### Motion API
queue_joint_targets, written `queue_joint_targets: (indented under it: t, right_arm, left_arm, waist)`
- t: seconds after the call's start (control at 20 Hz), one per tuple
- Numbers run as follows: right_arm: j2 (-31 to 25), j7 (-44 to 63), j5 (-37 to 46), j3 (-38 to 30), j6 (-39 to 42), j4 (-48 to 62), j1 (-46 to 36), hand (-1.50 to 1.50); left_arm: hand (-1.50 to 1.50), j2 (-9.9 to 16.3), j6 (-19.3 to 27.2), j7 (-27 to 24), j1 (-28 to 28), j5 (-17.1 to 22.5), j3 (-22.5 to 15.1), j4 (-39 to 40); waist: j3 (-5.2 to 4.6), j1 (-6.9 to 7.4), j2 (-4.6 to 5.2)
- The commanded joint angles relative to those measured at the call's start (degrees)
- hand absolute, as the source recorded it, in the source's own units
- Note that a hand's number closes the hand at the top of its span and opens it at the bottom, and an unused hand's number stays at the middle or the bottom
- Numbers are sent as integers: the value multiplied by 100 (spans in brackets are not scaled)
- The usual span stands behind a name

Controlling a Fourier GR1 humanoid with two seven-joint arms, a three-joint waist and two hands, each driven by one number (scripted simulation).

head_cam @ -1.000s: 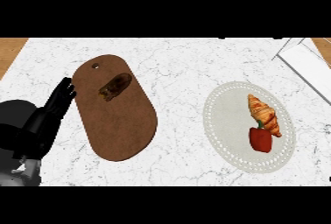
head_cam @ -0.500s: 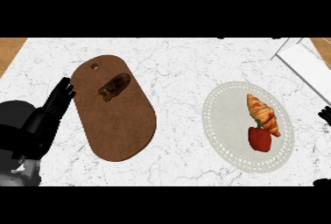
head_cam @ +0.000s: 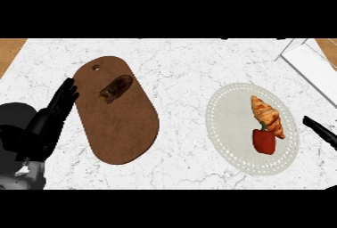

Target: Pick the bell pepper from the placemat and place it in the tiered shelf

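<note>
A red bell pepper [head_cam: 264, 141] lies on a round whitish placemat [head_cam: 230, 129] right of centre, just below a croissant [head_cam: 266, 115]. Only the fingers of my right hand [head_cam: 320, 131] show at the right edge, straight, a short way right of the pepper and apart from it. My left hand [head_cam: 58, 106] rests open at the left, fingers up, beside a brown cutting board [head_cam: 125, 129]. A white corner of the tiered shelf [head_cam: 314, 67] shows at the top right.
On the cutting board lies a dark brown oblong food item [head_cam: 116, 88], near its hanging hole. The marble counter [head_cam: 178, 67] ends at a wooden strip [head_cam: 10, 49] on the top left.
My right hand has come into view at the right edge and moved left towards the placemat. The left hand, pepper and croissant have not moved.
</note>
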Motion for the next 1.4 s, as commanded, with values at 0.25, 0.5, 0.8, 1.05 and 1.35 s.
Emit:
queue_joint_targets:
  t: [0.25, 0.5, 0.8, 1.05, 1.35]
  right_arm:
    - [152, 503, 531, -92, -57, -594, 102, -150]
    - [301, 368, 1159, -92, -197, 296, -282, -150]
    - [508, 352, 1519, -58, -92, 125, -55, -150]
    - [524, -153, 1820, -153, -9, 828, -433, -150]
    - [862, -14, 2186, 77, -208, 1299, -882, -150]
  left_arm:
    - [0, -399, -180, 286, 184, -331, 118, -365]
    - [0, -344, -496, 196, 257, -371, 534, -407]
    - [0, -616, -591, 570, -203, -510, 713, -41]
    - [0, -747, -769, 537, -318, -745, 822, 35]
    - [0, -773, -1040, 499, 250, -656, 989, -504]
  waist:
    - [-2, -13, -5]
    - [-1, 9, -1]
    - [-2, -21, -1]
    - [-1, -13, 2]
    - [0, 21, 1]
